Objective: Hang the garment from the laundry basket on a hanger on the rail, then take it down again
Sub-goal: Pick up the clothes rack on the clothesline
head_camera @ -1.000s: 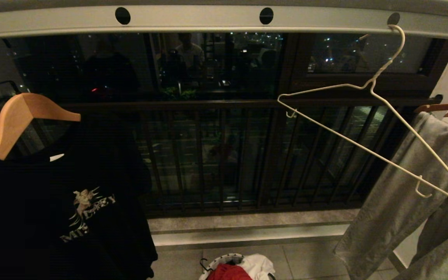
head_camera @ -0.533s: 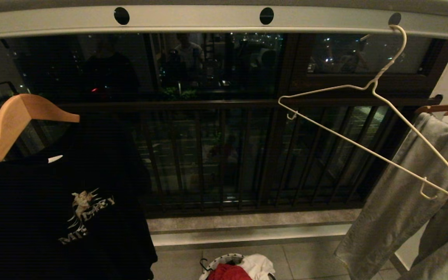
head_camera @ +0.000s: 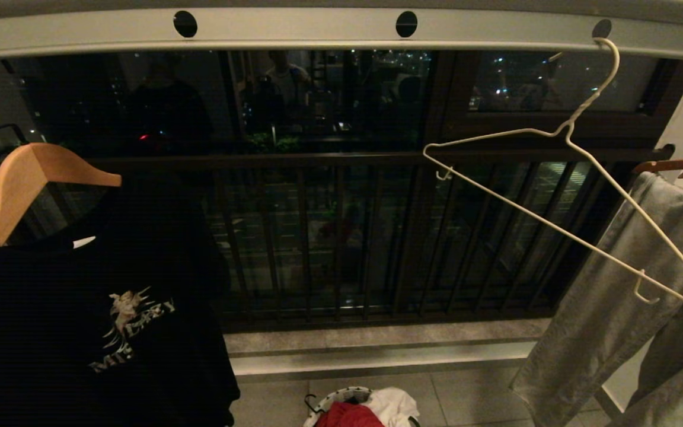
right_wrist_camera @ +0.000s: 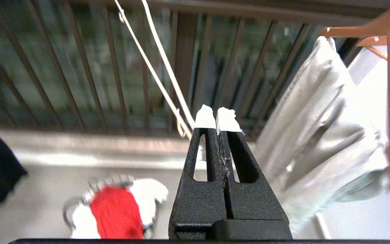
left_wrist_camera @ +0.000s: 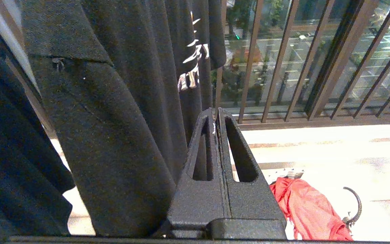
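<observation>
The red garment point(head_camera: 347, 416) lies bunched in the laundry basket point(head_camera: 341, 392) on the floor at the bottom of the head view. The cream wire hanger point(head_camera: 555, 225) hangs tilted from the grey rail point(head_camera: 318, 29) at the upper right, bare. Neither arm shows in the head view. My left gripper point(left_wrist_camera: 216, 113) is shut and empty, beside a hanging black shirt, with the garment point(left_wrist_camera: 306, 210) below it. My right gripper point(right_wrist_camera: 217, 118), white-tipped, is shut and empty, high above the floor. The hanger point(right_wrist_camera: 161, 74) is just ahead of it, and the garment point(right_wrist_camera: 117, 210) and basket point(right_wrist_camera: 68, 211) lie below.
A black T-shirt point(head_camera: 80, 308) hangs on a wooden hanger point(head_camera: 27, 178) at the left. Grey trousers point(head_camera: 614, 296) drape from wooden hangers at the right. A white T-shirt point(head_camera: 395, 403) shares the basket. Dark balcony railing point(head_camera: 329, 237) and a raised step run behind.
The wire hanger sways slightly on the rail, its low end swinging right and back. The black T-shirt and its wooden hanger have drifted a little left.
</observation>
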Robot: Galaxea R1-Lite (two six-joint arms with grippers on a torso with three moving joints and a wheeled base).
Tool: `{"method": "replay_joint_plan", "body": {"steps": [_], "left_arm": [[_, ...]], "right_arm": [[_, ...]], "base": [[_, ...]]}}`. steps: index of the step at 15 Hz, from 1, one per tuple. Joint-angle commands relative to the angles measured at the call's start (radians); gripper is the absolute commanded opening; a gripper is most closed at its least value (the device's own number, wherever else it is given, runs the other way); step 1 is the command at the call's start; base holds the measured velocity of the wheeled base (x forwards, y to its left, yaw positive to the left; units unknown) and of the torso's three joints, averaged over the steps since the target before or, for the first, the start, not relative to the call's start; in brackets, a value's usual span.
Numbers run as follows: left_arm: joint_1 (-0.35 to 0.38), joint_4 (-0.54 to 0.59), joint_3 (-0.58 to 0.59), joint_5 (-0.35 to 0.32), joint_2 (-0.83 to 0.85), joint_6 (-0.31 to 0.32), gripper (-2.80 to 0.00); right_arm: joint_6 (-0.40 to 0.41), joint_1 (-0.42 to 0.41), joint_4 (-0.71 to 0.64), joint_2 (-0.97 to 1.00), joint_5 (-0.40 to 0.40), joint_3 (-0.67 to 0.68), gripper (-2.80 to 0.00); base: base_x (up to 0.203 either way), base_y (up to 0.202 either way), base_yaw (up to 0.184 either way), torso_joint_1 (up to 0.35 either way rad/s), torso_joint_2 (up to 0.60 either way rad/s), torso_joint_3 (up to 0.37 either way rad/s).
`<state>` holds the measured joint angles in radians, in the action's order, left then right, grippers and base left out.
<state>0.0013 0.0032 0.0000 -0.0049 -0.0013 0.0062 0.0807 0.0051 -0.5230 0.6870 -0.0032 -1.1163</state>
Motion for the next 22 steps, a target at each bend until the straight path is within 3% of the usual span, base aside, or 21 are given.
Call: {"method": "replay_joint_plan", "body": {"steps": [1, 3, 5, 7, 12, 13, 15, 22], "left_arm": [[0.000, 0.000, 0.002, 0.000, 0.002, 0.000, -2.80], [0.000, 0.000, 0.002, 0.000, 0.000, 0.000, -2.80], [0.000, 0.000, 0.002, 0.000, 0.000, 0.000, -2.80], [0.000, 0.000, 0.002, 0.000, 0.000, 0.000, -2.80], [0.000, 0.000, 0.002, -0.001, 0.000, 0.000, -2.80], [0.000, 0.000, 0.002, 0.000, 0.000, 0.000, -2.80], [0.000, 0.000, 0.002, 0.000, 0.001, 0.000, -2.80], [0.000, 0.000, 0.002, 0.000, 0.000, 0.000, -2.80]], "right_arm": [[0.056, 0.004, -0.173, 0.239, 0.005, -0.213, -2.80], [0.177, 0.016, -0.295, 0.328, 0.013, -0.287, -2.80], [0.237, 0.042, -0.323, 0.389, 0.030, -0.332, -2.80], [0.275, 0.048, -0.363, 0.430, 0.085, -0.378, -2.80], [0.354, 0.050, -0.443, 0.484, 0.105, -0.452, -2.80], [0.385, 0.050, -0.454, 0.482, 0.136, -0.450, 0.00], [0.422, 0.050, -0.462, 0.492, 0.187, -0.453, 0.00], [0.479, 0.041, -0.427, 0.627, 0.190, -0.474, 0.00]], "base": [[0.000, 0.000, 0.000, 0.000, 0.00, 0.000], [0.000, 0.000, 0.000, 0.000, 0.00, 0.000], [0.000, 0.000, 0.000, 0.000, 0.00, 0.000], [0.000, 0.000, 0.000, 0.000, 0.00, 0.000], [0.000, 0.000, 0.000, 0.000, 0.00, 0.000], [0.000, 0.000, 0.000, 0.000, 0.00, 0.000], [0.000, 0.000, 0.000, 0.000, 0.00, 0.000], [0.000, 0.000, 0.000, 0.000, 0.00, 0.000]]}}
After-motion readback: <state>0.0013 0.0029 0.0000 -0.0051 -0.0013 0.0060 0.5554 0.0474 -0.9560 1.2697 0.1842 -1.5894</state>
